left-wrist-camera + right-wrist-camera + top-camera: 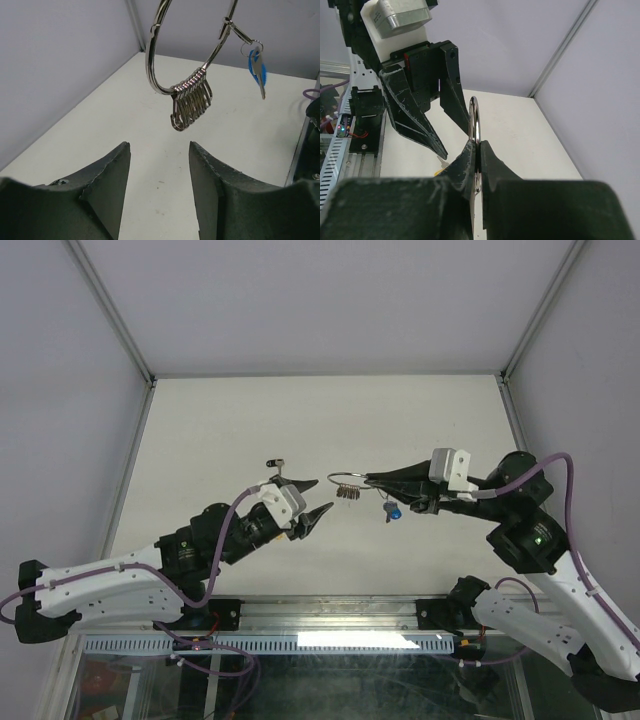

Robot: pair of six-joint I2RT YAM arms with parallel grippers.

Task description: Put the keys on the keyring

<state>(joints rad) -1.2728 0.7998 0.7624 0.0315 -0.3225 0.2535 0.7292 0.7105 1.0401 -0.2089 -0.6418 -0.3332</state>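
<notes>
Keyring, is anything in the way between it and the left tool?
Nothing visible is. The open left tool faces the keyring with only air between. The empty silver clips hang at the ring's bottom and the blue key at its side. The right tool holds the ring up.

Glossy metal keyring (148, 67), blue plastic-headed key (258, 70), matt table (100, 130).

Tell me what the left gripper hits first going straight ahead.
Likely the bunch of silver clips hanging on the keyring, dead ahead; depth unclear, it might pass beneath.
</notes>
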